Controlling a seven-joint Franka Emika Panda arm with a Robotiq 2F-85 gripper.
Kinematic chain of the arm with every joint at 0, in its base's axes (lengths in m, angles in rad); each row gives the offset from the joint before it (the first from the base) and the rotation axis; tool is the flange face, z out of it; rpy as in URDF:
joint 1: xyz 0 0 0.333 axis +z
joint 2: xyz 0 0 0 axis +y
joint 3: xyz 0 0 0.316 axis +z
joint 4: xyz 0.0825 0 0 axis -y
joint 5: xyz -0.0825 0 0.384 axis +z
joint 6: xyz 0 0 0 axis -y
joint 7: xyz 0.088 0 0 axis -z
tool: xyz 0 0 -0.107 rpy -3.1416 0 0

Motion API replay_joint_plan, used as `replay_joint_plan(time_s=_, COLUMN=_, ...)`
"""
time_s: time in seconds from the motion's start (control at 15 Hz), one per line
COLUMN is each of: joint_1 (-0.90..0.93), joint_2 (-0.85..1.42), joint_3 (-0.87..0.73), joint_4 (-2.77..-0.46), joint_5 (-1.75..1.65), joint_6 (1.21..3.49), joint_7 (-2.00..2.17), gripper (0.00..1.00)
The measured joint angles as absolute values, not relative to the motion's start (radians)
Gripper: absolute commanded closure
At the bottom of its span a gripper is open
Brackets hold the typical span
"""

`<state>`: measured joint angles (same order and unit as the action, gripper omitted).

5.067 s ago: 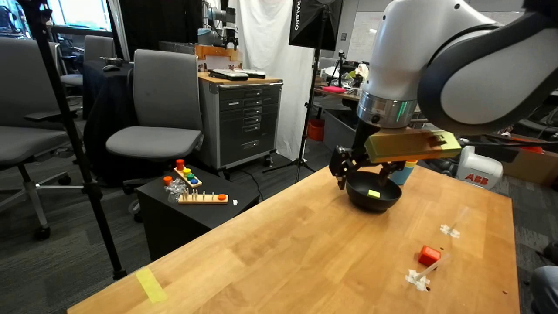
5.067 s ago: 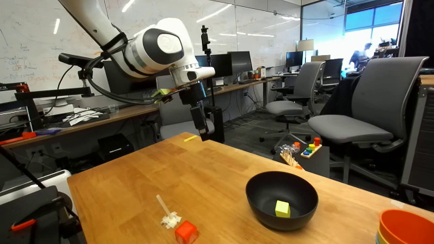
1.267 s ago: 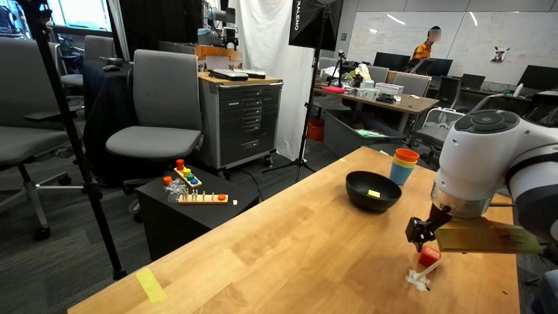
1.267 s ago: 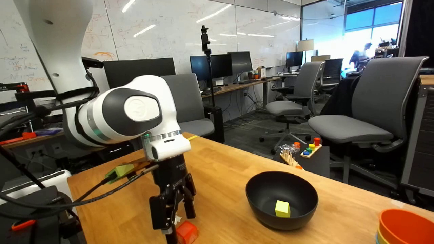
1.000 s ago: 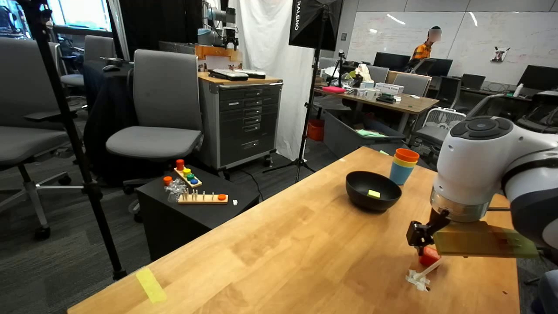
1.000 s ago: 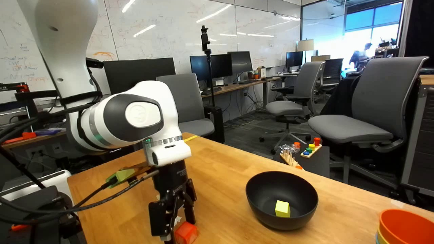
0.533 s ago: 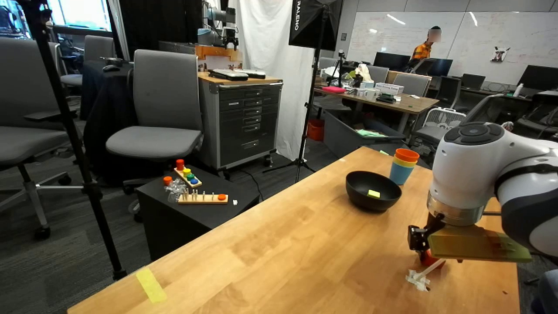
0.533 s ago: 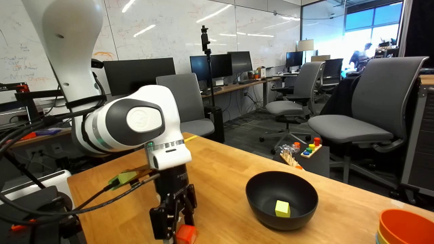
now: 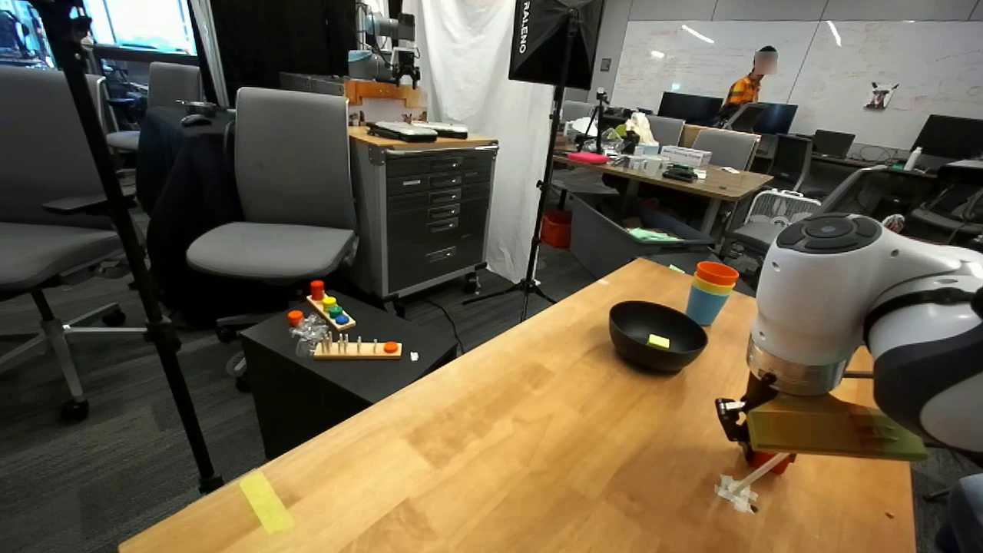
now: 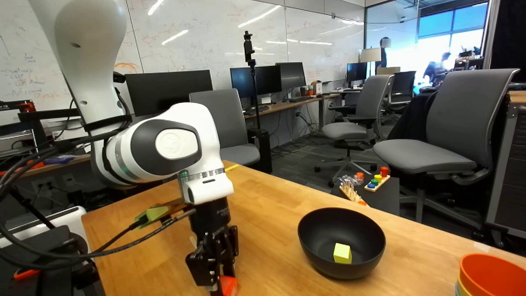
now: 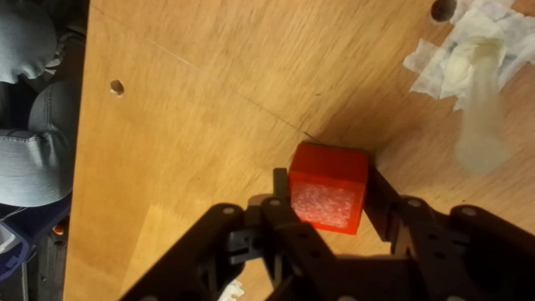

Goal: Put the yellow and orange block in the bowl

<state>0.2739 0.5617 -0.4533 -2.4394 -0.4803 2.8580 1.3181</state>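
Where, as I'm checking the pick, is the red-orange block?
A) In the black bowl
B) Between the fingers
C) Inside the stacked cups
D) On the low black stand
B: the wrist view shows the red-orange block with the fingers on either side of it, while in an exterior view the black bowl holds only the yellow-green cube.

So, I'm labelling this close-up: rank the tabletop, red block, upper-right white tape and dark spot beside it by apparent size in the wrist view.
Tabletop
Red block and white tape: unsure, the tape is cut off
Dark spot
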Motion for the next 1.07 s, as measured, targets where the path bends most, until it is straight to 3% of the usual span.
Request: replay_joint_plan(time_s=1.07, joint_1=0.261, joint_2=0.467, joint_3=-0.455, joint_4=-2.370, joint_5=-0.438, joint_6=2.815, joint_7=1.205, gripper=0.78)
